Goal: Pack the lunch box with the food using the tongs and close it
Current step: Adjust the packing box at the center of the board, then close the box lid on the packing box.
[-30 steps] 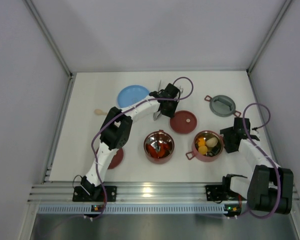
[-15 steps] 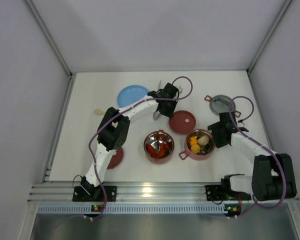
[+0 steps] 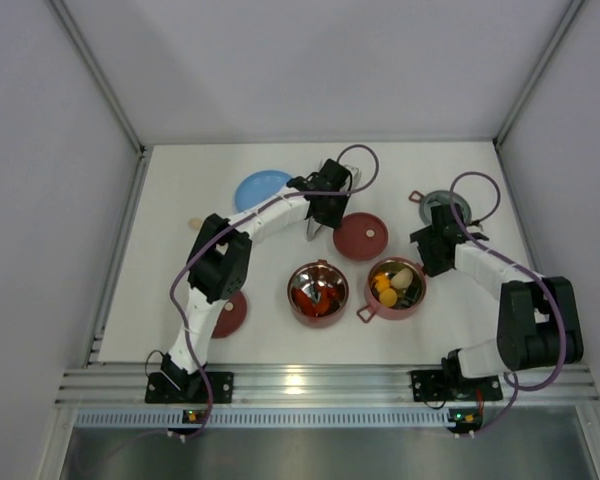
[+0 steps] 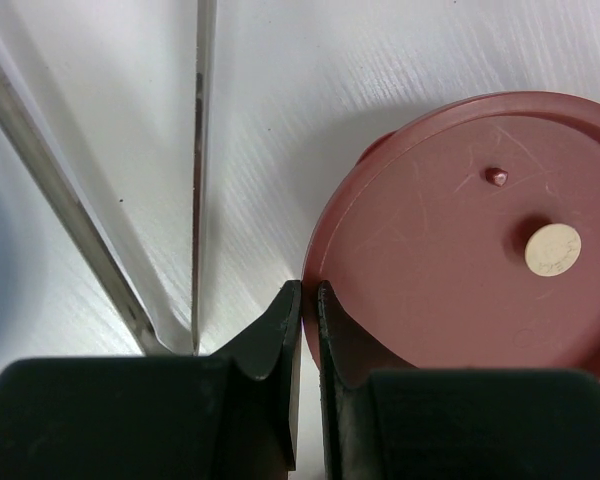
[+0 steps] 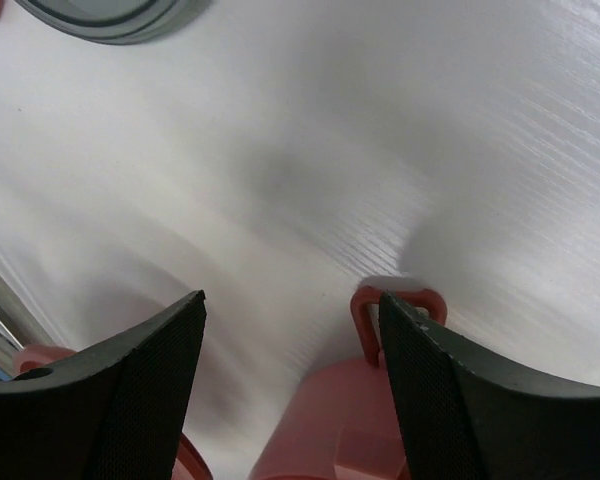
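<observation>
Tongs (image 4: 198, 200) lie loose on the tabletop (image 3: 180, 180), mid-width and toward the far edge. Their arms are apart in a narrow V with nothing clamped between them. Long axis runs roughly far-to-near, and the arms converge toward the left gripper (image 4: 308, 292). That gripper sits just beside them, not on them. Its jaws are all but together and hold the rim of the maroon lid (image 4: 450, 250). So tongs on one side of the fingertips, lid on the other, and the blue plate (image 3: 263, 190) beyond the tongs toward the left edge.

Nearward of the lid stand two bowls, just beside each other, both with food in them. The middle bowl (image 3: 318, 292) has red pieces. The right bowl (image 3: 395, 288) has orange, black and one beige piece. Right gripper (image 5: 290, 296) has its jaws wide apart astride that bowl's loop handle (image 5: 398, 300); can't tell if it bears on it.

Likely next is lidding. The lid is nearest the left arm, and its target bowl lies nearward and a little to the right.
</observation>
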Controlling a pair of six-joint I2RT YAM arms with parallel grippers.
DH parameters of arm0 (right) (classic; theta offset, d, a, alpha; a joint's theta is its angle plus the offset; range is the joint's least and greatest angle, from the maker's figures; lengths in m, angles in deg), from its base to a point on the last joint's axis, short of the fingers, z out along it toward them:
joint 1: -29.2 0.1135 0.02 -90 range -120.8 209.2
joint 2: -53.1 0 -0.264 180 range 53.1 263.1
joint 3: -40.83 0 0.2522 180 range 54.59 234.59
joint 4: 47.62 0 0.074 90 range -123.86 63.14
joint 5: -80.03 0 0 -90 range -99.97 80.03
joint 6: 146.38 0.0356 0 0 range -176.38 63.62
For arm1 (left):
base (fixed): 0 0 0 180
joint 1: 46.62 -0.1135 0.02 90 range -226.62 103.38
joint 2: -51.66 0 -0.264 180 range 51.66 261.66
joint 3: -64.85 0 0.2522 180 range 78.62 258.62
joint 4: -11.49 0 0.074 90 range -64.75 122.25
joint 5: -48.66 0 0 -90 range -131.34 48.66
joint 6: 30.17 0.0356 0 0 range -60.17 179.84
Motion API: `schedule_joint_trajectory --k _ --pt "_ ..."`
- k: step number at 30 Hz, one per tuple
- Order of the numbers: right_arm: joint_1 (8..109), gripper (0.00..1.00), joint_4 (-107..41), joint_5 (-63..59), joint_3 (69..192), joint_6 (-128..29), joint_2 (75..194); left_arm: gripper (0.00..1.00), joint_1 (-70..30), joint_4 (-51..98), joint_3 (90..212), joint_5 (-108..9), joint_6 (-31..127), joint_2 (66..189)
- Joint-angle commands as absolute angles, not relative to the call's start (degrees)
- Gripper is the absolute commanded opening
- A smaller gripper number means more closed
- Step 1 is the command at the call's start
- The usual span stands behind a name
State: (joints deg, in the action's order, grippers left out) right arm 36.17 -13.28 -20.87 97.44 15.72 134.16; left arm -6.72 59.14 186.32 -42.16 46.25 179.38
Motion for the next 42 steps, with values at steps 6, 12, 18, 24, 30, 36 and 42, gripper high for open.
schedule_joint_trajectory --k 6,12,18,24,30,36,42 --pt "35.97 0.7 -11.02 -31.67 104.68 12.8 130.81 0.0 -7.15 58.03 184.88 -45.55 47.62 169.52" --pt "33.69 0.71 -7.23 -34.58 107.15 8.32 126.24 0.0 -4.26 61.98 187.42 -47.32 51.12 167.85" --pt "32.11 0.72 -3.72 -37.13 108.55 3.66 118.68 0.0 1.1 67.35 189.54 -42.22 52.8 168.29" --pt "31.23 0.72 -0.2 -39.33 110.92 -0.82 111.82 0.0 4.53 67.09 186.72 -41.44 52.45 167.23" --pt "31.23 0.73 1.47 -37.93 110.76 -2.5 108.83 0.0 7.35 67.53 186.63 -39.5 52.01 168.55" --pt "31.23 0.73 0.5 -33.1 108.74 -4.25 107.51 0.0 8.23 66.47 187.25 -39.32 51.22 171.01" --pt "31.31 0.73 1.29 -30.28 108.73 -6.54 106.28 0.0 8.93 66.47 190.06 -39.76 50.34 174.61"
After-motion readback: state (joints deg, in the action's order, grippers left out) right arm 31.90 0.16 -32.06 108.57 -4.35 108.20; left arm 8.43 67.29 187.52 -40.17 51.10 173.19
